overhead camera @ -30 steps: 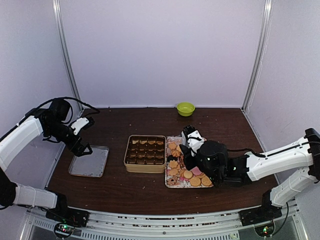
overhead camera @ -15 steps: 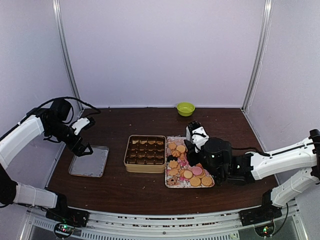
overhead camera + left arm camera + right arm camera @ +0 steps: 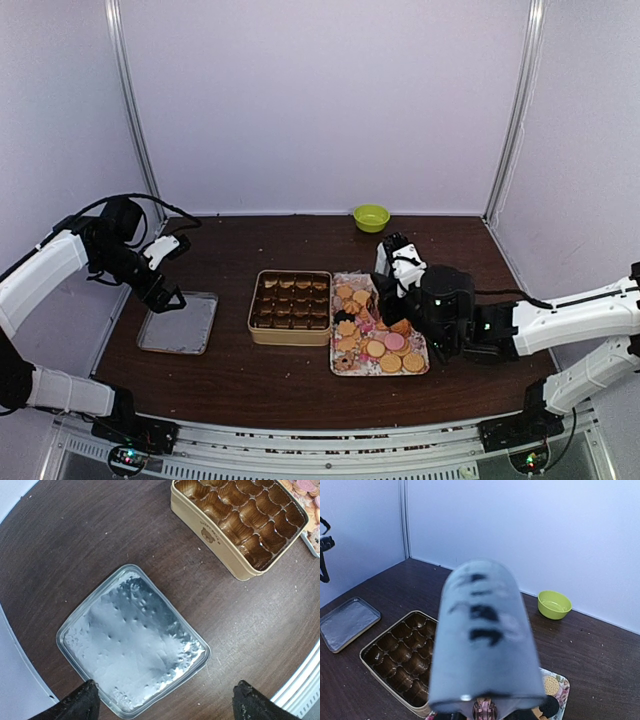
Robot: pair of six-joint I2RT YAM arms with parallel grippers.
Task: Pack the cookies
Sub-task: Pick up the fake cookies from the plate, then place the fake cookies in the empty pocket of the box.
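Observation:
Assorted cookies (image 3: 380, 345), tan, pink and dark, lie on a floral tray (image 3: 336, 338). A cream tin (image 3: 250, 312) of empty brown paper cups sits to its left. My right gripper (image 3: 383, 297) hovers over the tray's far part. In the right wrist view a blurred white part hides most of the gripper (image 3: 485, 713). Its dark fingers appear shut on a brown-and-pink cookie (image 3: 485, 709). A tan cookie (image 3: 549, 684) and a dark one (image 3: 550, 706) lie on the tray (image 3: 562, 686). My left gripper (image 3: 165, 297) is open and empty above a silver lid (image 3: 178, 322).
A green bowl (image 3: 371, 217) stands at the back centre, also in the right wrist view (image 3: 554, 604). The left wrist view shows the lid (image 3: 130, 640), the tin's wall (image 3: 210, 535) and the gripper (image 3: 165, 707) over the lid's near edge. Enclosure walls stand on three sides.
My right arm has lifted and drawn back to the right, away from the middle of the tray. The left arm has not moved.

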